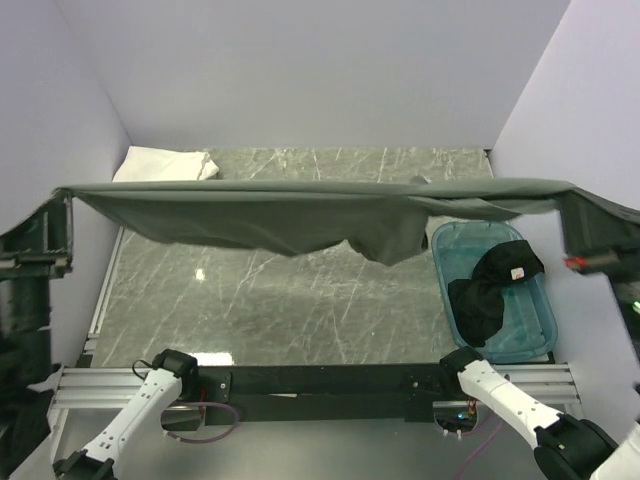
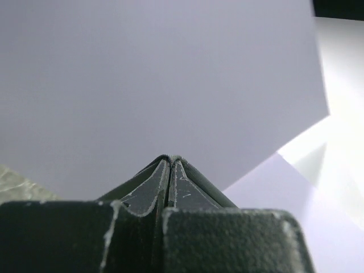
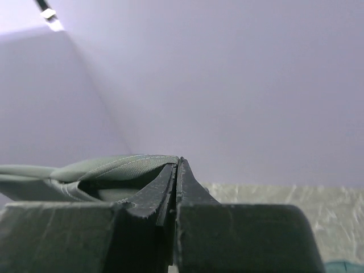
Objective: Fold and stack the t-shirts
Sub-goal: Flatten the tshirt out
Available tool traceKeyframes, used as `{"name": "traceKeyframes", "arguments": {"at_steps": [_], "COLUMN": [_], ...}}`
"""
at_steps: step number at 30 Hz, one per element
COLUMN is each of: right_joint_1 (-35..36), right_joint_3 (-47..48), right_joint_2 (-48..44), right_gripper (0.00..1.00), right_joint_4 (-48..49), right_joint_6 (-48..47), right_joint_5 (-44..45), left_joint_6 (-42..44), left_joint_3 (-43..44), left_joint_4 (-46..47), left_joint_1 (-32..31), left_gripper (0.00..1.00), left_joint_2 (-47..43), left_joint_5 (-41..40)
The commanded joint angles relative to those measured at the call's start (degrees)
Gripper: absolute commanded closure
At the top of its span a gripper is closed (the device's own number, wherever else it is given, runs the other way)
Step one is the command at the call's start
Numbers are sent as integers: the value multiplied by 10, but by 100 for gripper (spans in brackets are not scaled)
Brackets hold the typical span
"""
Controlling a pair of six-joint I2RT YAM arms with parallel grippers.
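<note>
One dark grey cotton t-shirt [image 1: 300,215] hangs stretched between left end effector [image 2: 170,162] and right end effector [image 3: 177,165], both clamped on it. One white t-shirt [image 1: 165,165] lies on the marble surface [image 1: 280,310]; one black t-shirt [image 1: 490,290] fills the teal plastic bin [image 1: 545,320].

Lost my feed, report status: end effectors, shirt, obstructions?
Both shut on grey t-shirt: left end effector, right end effector. Shirt stretched midair over table. At right, bin with black shirt; far left, white shirt.
</note>
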Motion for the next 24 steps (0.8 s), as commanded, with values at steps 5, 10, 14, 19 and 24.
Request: {"name": "traceKeyframes", "arguments": {"at_steps": [5, 10, 14, 19, 24], "right_joint_1": [-3, -2, -3, -69, -114], "right_joint_3": [80, 31, -50, -171, -249], "right_joint_2": [15, 40, 92, 233, 424], "right_gripper": [100, 100, 100, 100, 100], "right_joint_4": [-40, 0, 54, 133, 220], "right_joint_6": [-38, -58, -74, -64, -46], "right_joint_5": [-42, 47, 162, 160, 84], "left_joint_6": [27, 38, 39, 39, 24], "left_joint_3": [40, 17, -47, -171, -195], "left_joint_4": [7, 33, 51, 95, 77], "left_joint_1": [7, 12, 12, 12, 41], "left_gripper": [99, 99, 99, 99, 91], "left_joint_2": [-8, 28, 86, 227, 461], "left_joint_5": [36, 18, -41, -146, -147]}}
